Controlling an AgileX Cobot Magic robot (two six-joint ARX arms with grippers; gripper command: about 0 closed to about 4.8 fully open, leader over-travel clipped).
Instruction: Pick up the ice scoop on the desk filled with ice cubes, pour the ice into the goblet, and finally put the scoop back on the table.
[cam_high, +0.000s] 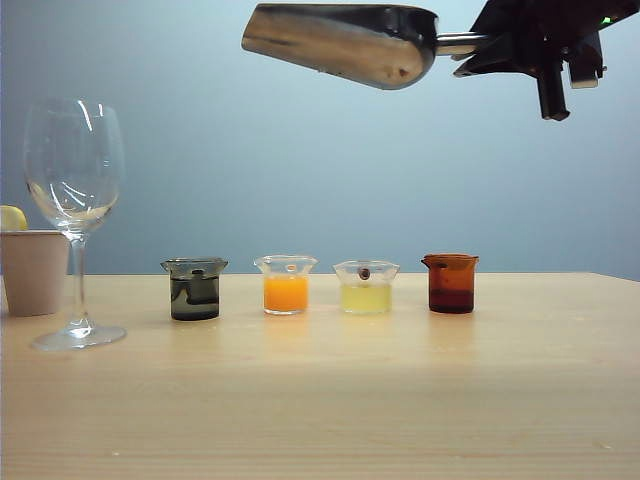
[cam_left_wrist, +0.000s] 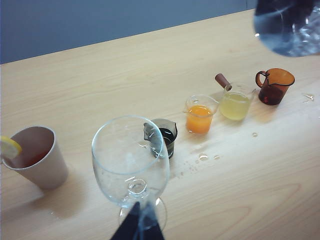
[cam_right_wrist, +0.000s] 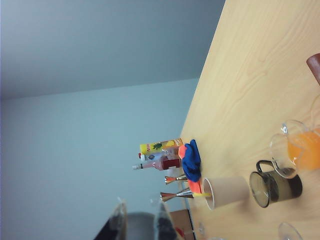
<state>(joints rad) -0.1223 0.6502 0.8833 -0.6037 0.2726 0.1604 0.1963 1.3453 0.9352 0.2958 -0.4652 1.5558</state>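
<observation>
2 grippers: our right gripper (cam_high: 500, 45) clamps the ice scoop (cam_high: 345, 42) high at 12 o'clock; left gripper (cam_left_wrist: 137, 227) closed and empty. Goblet (cam_high: 74, 190) sits at 9 o'clock; we risk tilting early, spilling ice.

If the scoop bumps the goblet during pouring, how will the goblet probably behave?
The goblet will likely tip easily: a tall bowl on a thin stem and small foot. Its thin clear glass looks fragile. The wet spots on the table may let it slide.

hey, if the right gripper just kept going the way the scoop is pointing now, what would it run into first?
Probably nothing: the right gripper carries the ice scoop high, pointing toward the goblet, whose rim sits lower. The path looks free, though depth is unclear.
</observation>
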